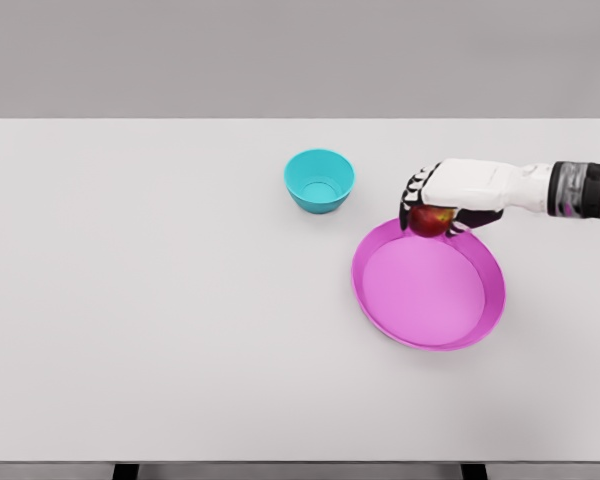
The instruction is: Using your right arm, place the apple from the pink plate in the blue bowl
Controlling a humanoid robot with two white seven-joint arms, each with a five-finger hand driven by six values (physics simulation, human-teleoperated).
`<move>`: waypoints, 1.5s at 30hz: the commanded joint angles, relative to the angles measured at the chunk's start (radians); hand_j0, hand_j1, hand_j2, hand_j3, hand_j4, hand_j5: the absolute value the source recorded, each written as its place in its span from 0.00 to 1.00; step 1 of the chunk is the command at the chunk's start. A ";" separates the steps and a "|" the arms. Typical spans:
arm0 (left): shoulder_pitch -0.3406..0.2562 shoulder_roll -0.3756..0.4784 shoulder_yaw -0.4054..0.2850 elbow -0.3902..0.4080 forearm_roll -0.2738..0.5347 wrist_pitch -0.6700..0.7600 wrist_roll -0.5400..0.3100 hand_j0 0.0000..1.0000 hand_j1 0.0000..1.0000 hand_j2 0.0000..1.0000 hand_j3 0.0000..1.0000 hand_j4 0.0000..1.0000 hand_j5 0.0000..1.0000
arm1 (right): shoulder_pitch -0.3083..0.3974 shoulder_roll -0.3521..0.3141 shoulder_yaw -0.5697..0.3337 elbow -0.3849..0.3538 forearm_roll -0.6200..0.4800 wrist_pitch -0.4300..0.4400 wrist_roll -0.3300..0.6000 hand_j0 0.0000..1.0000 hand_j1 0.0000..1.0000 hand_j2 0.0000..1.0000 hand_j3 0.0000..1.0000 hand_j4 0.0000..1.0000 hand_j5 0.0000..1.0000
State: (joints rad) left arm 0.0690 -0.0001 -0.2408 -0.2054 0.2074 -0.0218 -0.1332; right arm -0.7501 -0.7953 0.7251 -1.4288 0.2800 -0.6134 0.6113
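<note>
1. The right robot hand (432, 208) comes in from the right edge of the picture, and its fingers are curled around the apple (432, 219); I judge it is gripping the apple from above.
2. The apple is at the far rim of the plate (428, 283), at about 12 o'clock of the plate. I cannot tell if it rests on the rim or is already lifted a little.
3. The bowl (319, 180) stands on the surface (160, 300) at about 10 o'clock from the robot hand, near it but clearly apart from the plate.
4. The coming move turns on this relation: the apple must travel to the left and a little farther from the robot, and high enough to pass over the near wall of the bowl.
5. The apple is round, so it has no long axis to align.
6. The forearm lies almost straight from 3 o'clock to 9 o'clock, pointing already roughly toward the bowl.
7. The left arm is not in the picture.
</note>
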 commanded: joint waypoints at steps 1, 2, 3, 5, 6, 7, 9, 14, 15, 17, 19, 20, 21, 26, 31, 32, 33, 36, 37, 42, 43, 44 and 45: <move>0.000 0.000 0.000 0.000 0.001 -0.001 0.000 1.00 1.00 1.00 1.00 1.00 1.00 | 0.000 0.022 -0.001 0.017 -0.005 0.003 0.000 0.53 0.53 0.53 0.53 0.53 0.53; 0.000 0.000 0.000 0.000 0.000 0.000 0.000 1.00 1.00 1.00 1.00 1.00 1.00 | 0.000 0.027 -0.001 0.024 -0.004 0.003 0.000 0.53 0.53 0.53 0.53 0.53 0.53; 0.000 0.000 0.000 0.000 0.001 -0.001 0.000 1.00 1.00 1.00 1.00 1.00 1.00 | -0.008 0.033 -0.001 0.031 -0.005 0.003 0.000 0.53 0.53 0.53 0.53 0.53 0.53; 0.000 0.000 0.000 0.000 0.000 0.000 0.000 1.00 1.00 1.00 1.00 1.00 1.00 | -0.021 0.057 -0.001 0.062 -0.004 0.003 0.000 0.53 0.53 0.53 0.53 0.53 0.53; 0.000 0.000 0.000 0.000 0.001 0.000 0.000 1.00 1.00 1.00 1.00 1.00 1.00 | -0.032 0.065 -0.001 0.076 -0.004 0.003 0.000 0.53 0.53 0.53 0.53 0.53 0.53; 0.000 0.000 0.000 0.000 0.001 0.000 0.000 1.00 1.00 1.00 1.00 1.00 1.00 | -0.035 0.071 0.000 0.080 -0.004 0.003 0.000 0.53 0.53 0.53 0.53 0.53 0.53; 0.000 0.000 0.000 0.000 0.000 0.000 0.000 1.00 1.00 1.00 1.00 1.00 1.00 | -0.046 0.082 0.000 0.094 0.002 0.003 0.000 0.53 0.53 0.53 0.53 0.53 0.53; 0.000 0.000 0.000 0.000 0.001 0.000 0.000 1.00 1.00 1.00 1.00 1.00 1.00 | -0.077 0.117 0.000 0.128 0.016 0.003 0.000 0.53 0.53 0.53 0.53 0.53 0.53; 0.000 0.000 0.000 0.000 0.000 0.000 0.000 1.00 1.00 1.00 1.00 1.00 1.00 | -0.080 0.126 0.000 0.140 0.024 0.003 0.000 0.53 0.53 0.53 0.53 0.53 0.53; 0.000 0.000 0.000 0.000 0.001 0.000 0.000 1.00 1.00 1.00 1.00 1.00 1.00 | -0.095 0.149 0.000 0.168 0.027 0.003 0.000 0.53 0.53 0.53 0.53 0.53 0.53; 0.000 0.000 0.000 0.000 0.000 -0.001 0.000 1.00 1.00 1.00 1.00 1.00 1.00 | -0.106 0.166 0.002 0.179 0.041 0.003 0.000 0.53 0.53 0.53 0.53 0.53 0.53; 0.000 0.000 0.000 0.000 0.001 0.000 0.000 1.00 1.00 1.00 1.00 1.00 1.00 | -0.109 0.177 0.000 0.188 0.045 0.003 0.000 0.53 0.53 0.53 0.53 0.53 0.53; 0.000 0.000 0.000 0.000 0.000 0.000 0.000 1.00 1.00 1.00 1.00 1.00 1.00 | -0.115 0.182 0.002 0.194 0.048 0.003 0.000 0.53 0.53 0.53 0.53 0.53 0.53; 0.000 0.000 0.000 0.000 0.000 0.000 0.000 1.00 1.00 1.00 1.00 1.00 1.00 | -0.132 0.211 0.004 0.205 0.067 0.003 0.000 0.53 0.53 0.53 0.53 0.53 0.53; 0.000 0.000 0.000 0.000 0.000 0.000 0.000 1.00 1.00 1.00 1.00 1.00 1.00 | -0.141 0.229 0.005 0.206 0.085 0.003 0.000 0.53 0.53 0.53 0.53 0.53 0.53; 0.000 0.000 0.000 0.000 0.000 -0.001 0.000 1.00 1.00 1.00 1.00 1.00 1.00 | -0.143 0.231 0.005 0.211 0.094 0.003 0.000 0.53 0.53 0.53 0.53 0.53 0.53; 0.000 0.000 0.000 0.000 0.001 0.000 0.000 1.00 1.00 1.00 1.00 1.00 1.00 | -0.144 0.241 0.005 0.214 0.105 0.003 0.000 0.53 0.53 0.53 0.53 0.53 0.53; 0.000 0.000 0.000 0.000 0.001 -0.001 0.000 1.00 1.00 1.00 1.00 1.00 1.00 | -0.160 0.274 0.005 0.254 0.123 0.003 0.000 0.53 0.53 0.53 0.53 0.53 0.53; 0.000 0.000 0.000 0.000 0.001 0.000 0.000 1.00 1.00 1.00 1.00 1.00 1.00 | -0.164 0.280 0.005 0.264 0.128 0.003 0.000 0.53 0.53 0.53 0.53 0.53 0.53; 0.000 0.000 0.000 0.000 0.000 0.000 0.000 1.00 1.00 1.00 1.00 1.00 1.00 | -0.186 0.307 0.005 0.284 0.142 0.003 0.000 0.53 0.53 0.53 0.53 0.53 0.53; 0.000 0.000 0.000 0.000 0.000 0.000 0.000 1.00 1.00 1.00 1.00 1.00 1.00 | -0.189 0.311 0.005 0.289 0.142 0.003 0.000 0.53 0.53 0.53 0.53 0.53 0.53; 0.000 0.000 0.000 0.000 0.000 0.000 0.000 1.00 1.00 1.00 1.00 1.00 1.00 | -0.195 0.314 0.005 0.297 0.142 0.003 0.000 0.53 0.53 0.53 0.53 0.53 0.53; 0.000 0.000 0.000 0.000 0.000 -0.001 0.000 1.00 1.00 1.00 1.00 1.00 1.00 | -0.201 0.324 0.005 0.310 0.142 0.003 0.000 0.53 0.53 0.53 0.53 0.53 0.53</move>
State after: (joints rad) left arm 0.0690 0.0000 -0.2407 -0.2055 0.2070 -0.0218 -0.1332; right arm -0.9557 -0.4829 0.7313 -1.1328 0.4251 -0.6138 0.6114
